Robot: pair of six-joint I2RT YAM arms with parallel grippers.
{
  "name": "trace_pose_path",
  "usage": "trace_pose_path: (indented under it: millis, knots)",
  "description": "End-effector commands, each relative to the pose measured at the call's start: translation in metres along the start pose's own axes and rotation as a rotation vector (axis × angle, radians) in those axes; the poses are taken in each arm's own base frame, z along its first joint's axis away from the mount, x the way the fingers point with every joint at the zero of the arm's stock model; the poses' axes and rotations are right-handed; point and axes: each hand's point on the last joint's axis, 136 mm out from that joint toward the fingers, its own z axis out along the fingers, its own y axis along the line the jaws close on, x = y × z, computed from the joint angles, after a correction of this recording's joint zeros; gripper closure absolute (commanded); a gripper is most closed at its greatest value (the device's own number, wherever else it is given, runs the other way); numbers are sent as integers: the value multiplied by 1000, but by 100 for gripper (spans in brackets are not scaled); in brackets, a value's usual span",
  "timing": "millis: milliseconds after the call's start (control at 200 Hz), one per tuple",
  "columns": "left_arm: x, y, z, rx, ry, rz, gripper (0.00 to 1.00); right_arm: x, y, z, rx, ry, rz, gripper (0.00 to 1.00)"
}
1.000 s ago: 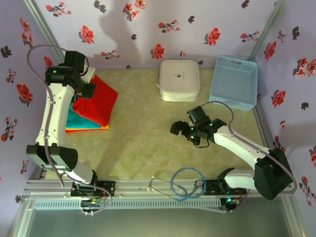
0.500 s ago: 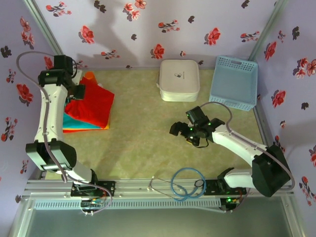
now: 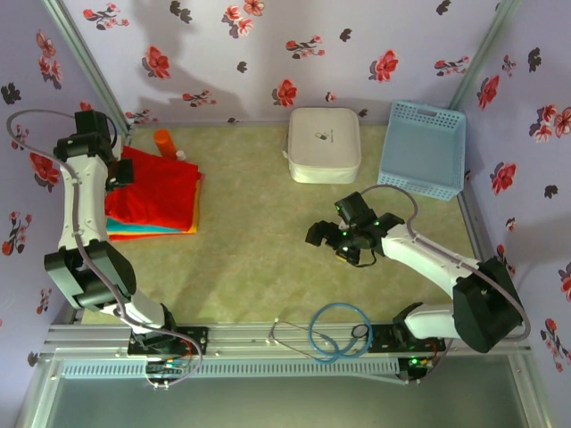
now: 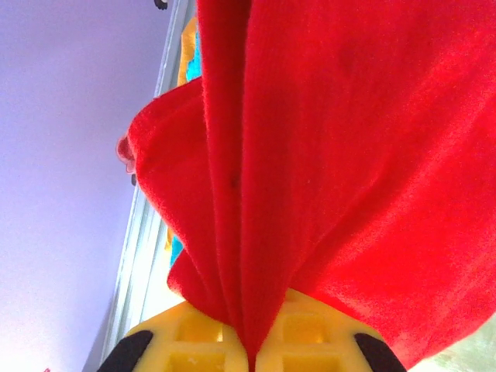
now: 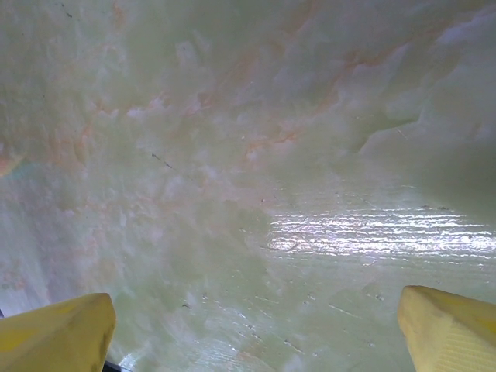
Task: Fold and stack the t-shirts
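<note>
red t-shirt (image 3: 161,185) lies folded atop the teal and orange shirts (image 3: 147,231) at the surface's (image 3: 259,259) far left, so stacking looks nearly done; left end effector (image 4: 249,349) pinches its edge, not yet released; right end effector (image 5: 256,341) hovers wide and empty.

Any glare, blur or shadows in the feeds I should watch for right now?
Right wrist: a white glare streak on the table, surface otherwise soft. Left wrist: the red shirt sits very close and slightly blurred; the purple wall beside it is washed out. Top external: sharp, evenly lit, faint shadows on the back wall.
</note>
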Motion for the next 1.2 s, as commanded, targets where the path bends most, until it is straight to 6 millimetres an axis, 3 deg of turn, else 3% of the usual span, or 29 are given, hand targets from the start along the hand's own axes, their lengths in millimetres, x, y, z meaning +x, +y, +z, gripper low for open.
trace_pose_path:
  millis: [0,225,260,325,375,630,890,1010,1195]
  knots:
    - [-6,5,10,-23,-10,-39,100,-1,2,0,-13,-4,-11,5]
    - [-5,15,21,-69,5,-60,100,3,-4,1,-5,2,-7,5]
    - [-5,22,23,-101,15,-77,86,3,-3,0,-6,2,-7,5]
    - [-2,35,26,-146,50,-108,44,3,-3,0,-8,1,-7,5]
    - [0,46,26,-183,76,-171,32,4,-4,1,-6,2,-4,5]
    - [-7,52,0,-179,16,-237,24,6,-8,1,-2,3,-3,5]
    - [-8,24,-15,-34,-103,-253,18,2,-4,-7,14,-17,-38,5]
    - [-8,7,-10,32,-151,-262,15,-7,-6,-31,79,-79,-120,1]
    - [-15,-30,-2,103,-284,-211,13,-27,-15,-88,178,-281,-248,1]
